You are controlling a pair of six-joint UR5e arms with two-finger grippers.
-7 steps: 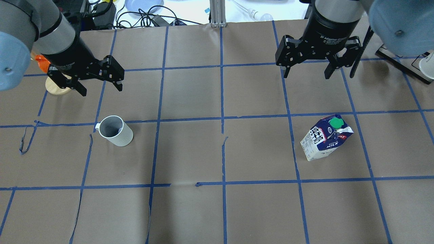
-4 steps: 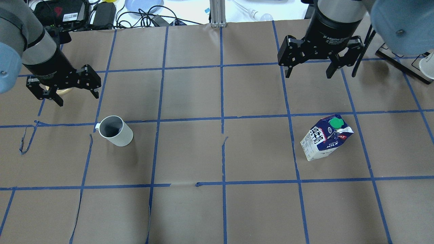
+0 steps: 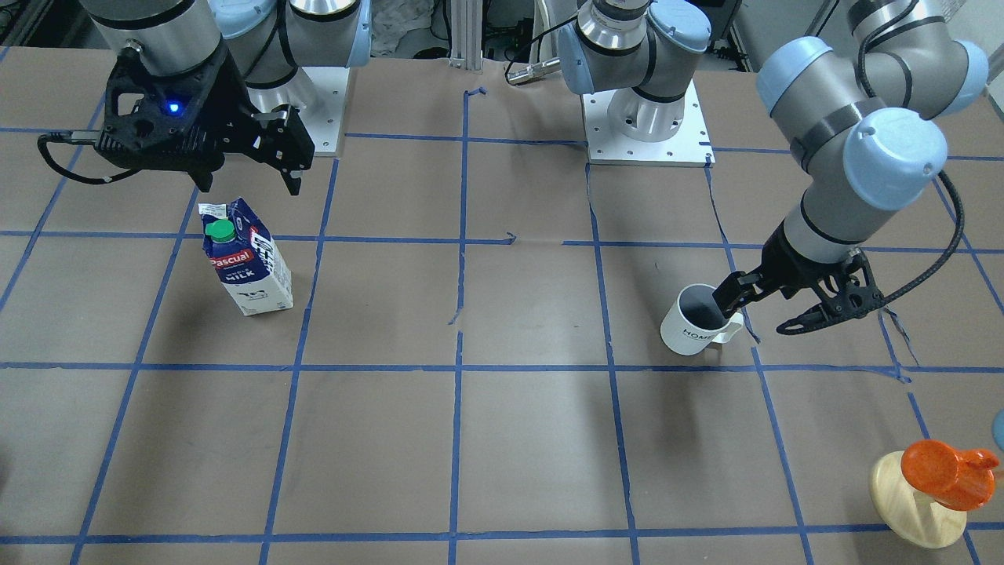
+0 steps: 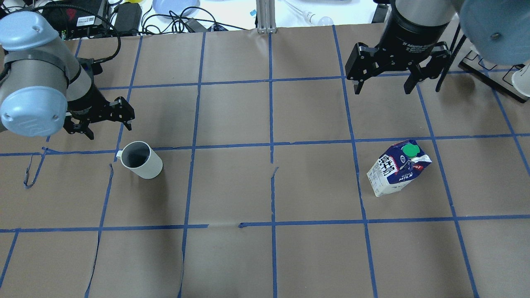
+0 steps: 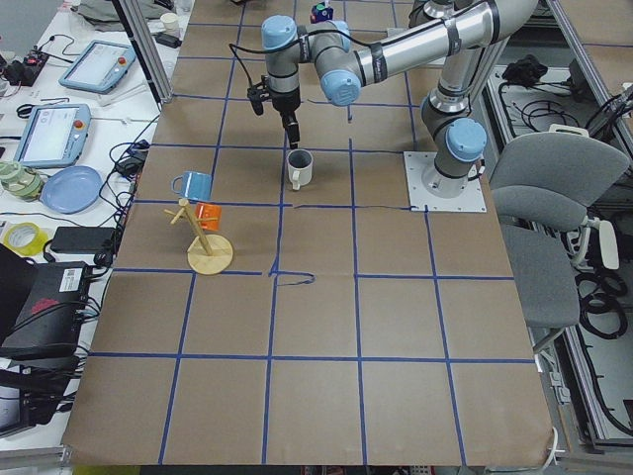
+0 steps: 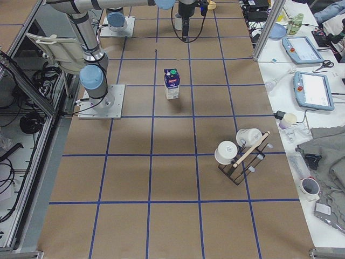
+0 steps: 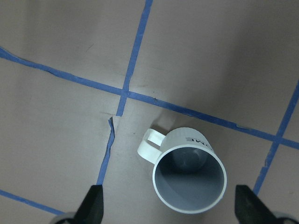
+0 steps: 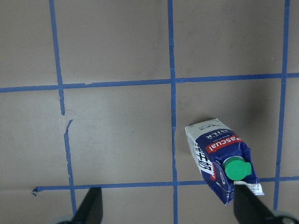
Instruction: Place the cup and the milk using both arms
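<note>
Cup (image 4: 140, 159): upright on table (image 4: 232, 186), left half, mouth up, handle toward the robot's left.
Left gripper (image 4: 108, 129): fingers spread, empty, above the cup.
Milk (image 4: 398, 167): upright, right half, long axis vertical, green cap on top.
Right gripper (image 4: 381, 89): fingers spread, empty, apart from milk.

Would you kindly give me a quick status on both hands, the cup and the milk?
Left hand open above cup, no grip. Right hand open, short of milk. Both upright. Nothing in between.
</note>
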